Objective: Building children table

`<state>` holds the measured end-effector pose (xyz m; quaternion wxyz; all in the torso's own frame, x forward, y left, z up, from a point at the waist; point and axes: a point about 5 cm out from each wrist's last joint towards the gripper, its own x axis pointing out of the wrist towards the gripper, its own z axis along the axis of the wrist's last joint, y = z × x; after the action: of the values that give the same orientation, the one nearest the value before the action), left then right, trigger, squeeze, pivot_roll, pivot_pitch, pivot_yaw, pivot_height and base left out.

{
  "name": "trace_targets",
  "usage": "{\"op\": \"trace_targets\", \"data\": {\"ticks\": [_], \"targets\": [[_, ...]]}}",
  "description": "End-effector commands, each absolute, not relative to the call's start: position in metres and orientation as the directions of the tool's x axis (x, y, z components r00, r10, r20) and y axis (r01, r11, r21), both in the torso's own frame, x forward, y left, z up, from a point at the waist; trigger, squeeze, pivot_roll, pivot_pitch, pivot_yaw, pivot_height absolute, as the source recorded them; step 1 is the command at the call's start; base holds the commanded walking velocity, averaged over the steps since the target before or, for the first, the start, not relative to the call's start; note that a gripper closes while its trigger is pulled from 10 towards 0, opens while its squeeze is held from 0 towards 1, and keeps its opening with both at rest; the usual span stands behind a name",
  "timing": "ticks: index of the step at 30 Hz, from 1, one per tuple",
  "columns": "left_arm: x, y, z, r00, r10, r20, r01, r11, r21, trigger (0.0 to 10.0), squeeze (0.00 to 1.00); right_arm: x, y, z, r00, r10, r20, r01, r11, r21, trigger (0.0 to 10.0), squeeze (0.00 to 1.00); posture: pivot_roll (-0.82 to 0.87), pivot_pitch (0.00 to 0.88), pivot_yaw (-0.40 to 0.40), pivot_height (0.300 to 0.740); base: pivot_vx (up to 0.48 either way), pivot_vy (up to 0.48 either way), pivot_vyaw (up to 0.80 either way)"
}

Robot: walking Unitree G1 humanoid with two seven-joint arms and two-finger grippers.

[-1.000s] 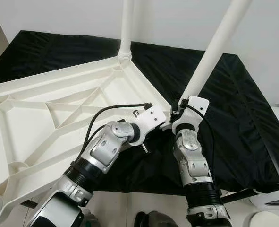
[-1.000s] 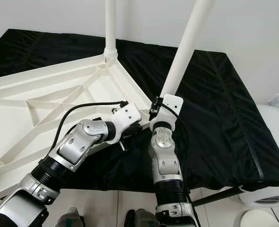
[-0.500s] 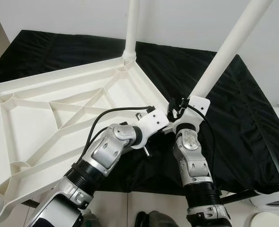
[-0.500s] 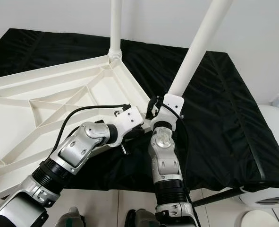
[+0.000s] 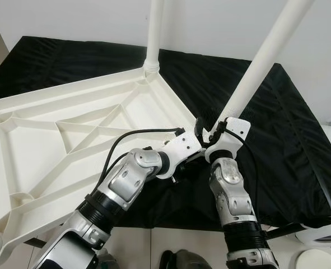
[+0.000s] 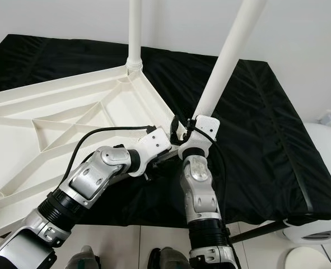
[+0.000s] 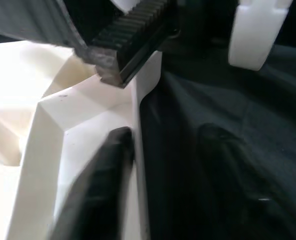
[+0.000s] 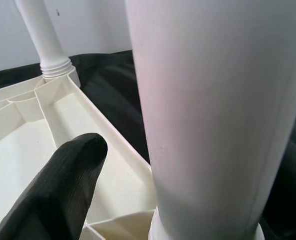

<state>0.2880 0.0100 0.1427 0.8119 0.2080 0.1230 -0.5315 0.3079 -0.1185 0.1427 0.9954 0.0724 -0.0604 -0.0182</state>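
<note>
Leg-fitting step: right gripper (image 6: 196, 124), fingers open around the slanted white plastic leg (image 6: 227, 53), seats it in the upturned white ribbed tabletop's (image 6: 47, 123) corner, which the left gripper (image 6: 162, 147) steadies, finger state undeterminable; next, the leg likely needs straightening and twisting home.

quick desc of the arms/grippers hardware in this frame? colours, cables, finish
Both arms are silver metal with rounded joint housings and ribbed black collars at the forearms. The left arm carries a looping black cable to a white wrist bracket; the right arm has a white wrist block too. Fingers are long, black, finely ribbed.
</note>
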Motion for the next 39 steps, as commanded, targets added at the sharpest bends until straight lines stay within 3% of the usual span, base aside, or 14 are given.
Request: {"op": "trace_targets", "data": {"ticks": [1,7,8,15,16,19,20,21,29,35,36,39], "targets": [[0.282,0.006,0.143,0.333,-0.838,-0.433,0.942,0.282,0.179,10.0,1.0,0.306,-0.123,0.143,0.99,-0.049,0.129,0.029,0.988,0.153,10.0,0.0,0.05,0.053,-0.096,0.74,0.0,0.0,0.0],[0.283,0.008,0.148,0.331,-0.843,-0.423,0.942,0.27,0.198,10.0,1.0,0.305,-0.135,0.138,0.991,-0.051,0.126,0.035,0.991,0.129,10.0,0.0,0.04,0.045,-0.098,0.74,0.0,0.0,0.0],[0.284,0.01,0.151,0.333,-0.847,-0.415,0.941,0.271,0.203,10.0,0.0,0.306,-0.137,0.138,0.99,-0.054,0.13,0.039,0.992,0.12,10.0,0.0,0.05,0.042,-0.1,0.74,0.0,0.0,0.0],[0.283,0.021,0.169,0.333,-0.876,-0.35,0.937,0.267,0.223,10.0,0.0,0.306,-0.145,0.137,0.987,-0.054,0.149,0.04,0.994,0.098,10.0,0.0,0.05,0.039,-0.101,0.74,0.0,0.0,0.0],[0.282,0.025,0.176,0.331,-0.889,-0.316,0.936,0.269,0.225,10.0,0.0,0.305,-0.147,0.138,0.986,-0.044,0.159,0.027,0.994,0.105,0.0,0.0,0.05,0.039,-0.101,0.74,0.0,0.0,0.0],[0.281,0.027,0.183,0.33,-0.901,-0.283,0.936,0.273,0.224,10.0,0.0,0.304,-0.148,0.139,0.985,-0.038,0.167,0.023,0.995,0.095,0.0,0.0,0.05,0.043,-0.103,0.74,0.0,0.0,0.0],[0.279,0.03,0.188,0.326,-0.911,-0.252,0.936,0.273,0.223,10.0,0.0,0.304,-0.149,0.139,0.986,-0.025,0.165,0.009,0.996,0.093,1.2,0.0,0.05,0.048,-0.105,0.74,0.0,0.0,0.0],[0.278,0.031,0.191,0.324,-0.917,-0.234,0.936,0.274,0.221,10.0,0.0,0.304,-0.149,0.139,0.987,-0.016,0.162,0.0,0.996,0.093,10.0,0.0,0.05,0.05,-0.106,0.74,0.0,0.0,0.0],[0.266,0.027,0.193,0.33,-0.926,-0.184,0.936,0.296,0.192,10.0,0.0,0.311,-0.15,0.137,0.983,0.112,0.145,-0.124,0.99,0.072,10.0,0.0,0.03,0.09,-0.122,0.74,0.0,0.0,0.0],[0.267,0.022,0.196,0.424,-0.897,-0.123,0.9,0.402,0.167,10.0,0.0,0.312,-0.158,0.141,0.971,0.182,0.156,-0.188,0.982,0.025,10.0,0.0,0.02,0.143,-0.139,0.74,0.0,0.0,0.0],[0.264,0.019,0.198,0.433,-0.895,-0.104,0.896,0.416,0.154,10.0,0.0,0.312,-0.158,0.142,0.965,0.208,0.159,-0.214,0.977,0.024,0.0,0.0,0.02,0.153,-0.142,0.74,0.0,0.0,0.0],[0.262,0.017,0.199,0.439,-0.894,-0.092,0.894,0.424,0.145,10.0,0.0,0.312,-0.159,0.143,0.961,0.225,0.162,-0.232,0.973,0.024,0.0,0.0,0.02,0.155,-0.142,0.74,0.0,0.0,0.0]]}}
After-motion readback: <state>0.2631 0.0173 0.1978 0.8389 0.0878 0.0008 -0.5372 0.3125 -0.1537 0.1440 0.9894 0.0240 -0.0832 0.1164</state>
